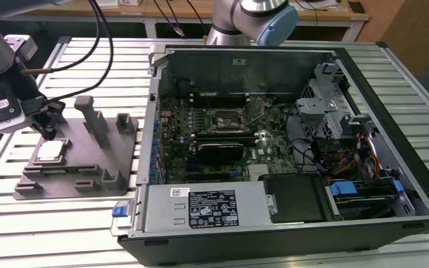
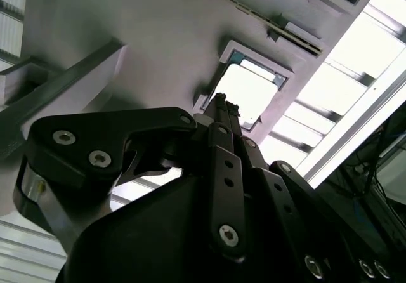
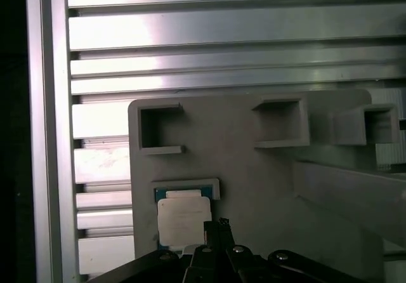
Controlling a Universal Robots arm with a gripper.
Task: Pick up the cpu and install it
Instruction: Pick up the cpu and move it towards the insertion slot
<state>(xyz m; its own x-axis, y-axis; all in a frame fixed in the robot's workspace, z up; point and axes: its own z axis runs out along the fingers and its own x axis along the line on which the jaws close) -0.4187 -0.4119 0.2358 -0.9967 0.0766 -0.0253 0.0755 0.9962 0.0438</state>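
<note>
On slatted metal table (image 1: 393, 72), cpu (image 1: 51, 149) in grey fixture (image 1: 106, 162), gripper (image 1: 48, 133) above, jaws closed, empty, computer case (image 1: 289, 61) beside

Cannot see one side of the cpu (image 3: 179, 223) in the first wrist view: hidden behind the gripper (image 3: 217, 227). Same for one corner in the second wrist view; cannot make out any detail on the metal top there, washed out white. Cannot follow the fixture (image 3: 254, 162) past the edges of either wrist view. In the exterior view, cannot trace the arm (image 1: 256, 19) whole: cut off at the top edge and again at the left. Cannot see the case (image 1: 274, 248) past the exterior view's right edge. Cannot tell the state of the socket (image 1: 225, 118): too small.
</note>
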